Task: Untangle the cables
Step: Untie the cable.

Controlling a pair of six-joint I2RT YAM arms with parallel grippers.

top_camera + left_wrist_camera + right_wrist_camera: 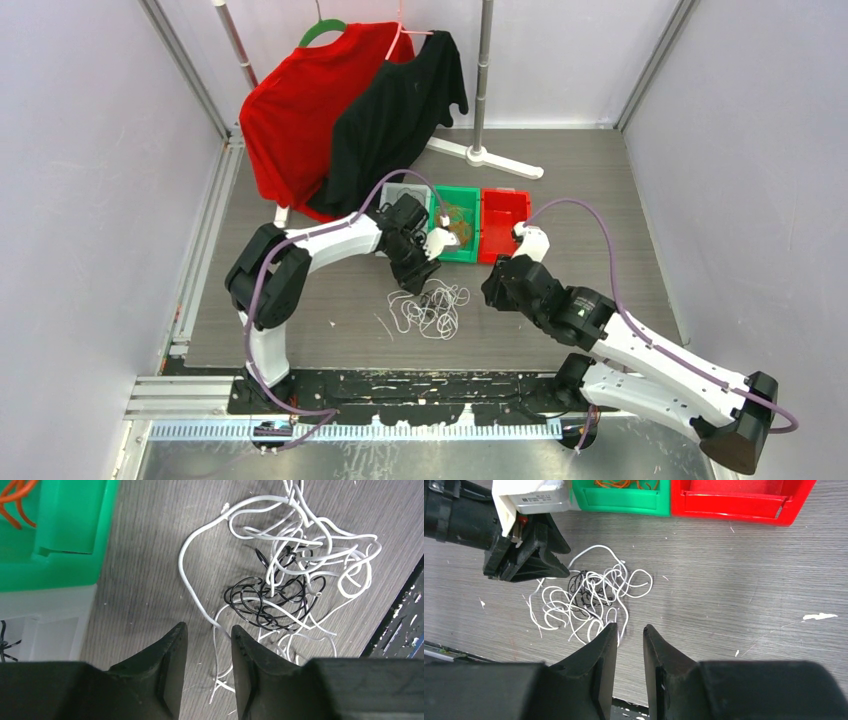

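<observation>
Centre of top view, on the grey wood-grain worktop (600, 200): loose tangle of thin white and black cables (430, 308), lying free just below the row of bins. Left wrist view shows white cords (300, 555) looped through a knot of black cord (270, 600), right of centre.

The left hand (207, 630) is at the tangle's upper-left edge. Its fingers are narrowly parted, and one white strand shows through the gap, not pinched. The right hand (629, 630) has a narrow gap with nothing in it; the tangle lies just up-left of its tips.

Green plastic bin (470, 198) holds orange cords (458, 222). Red plastic bin (505, 215) touches its right side. Translucent bin (45, 625), lower left of left wrist view, holds a black strand (6, 642).
</observation>
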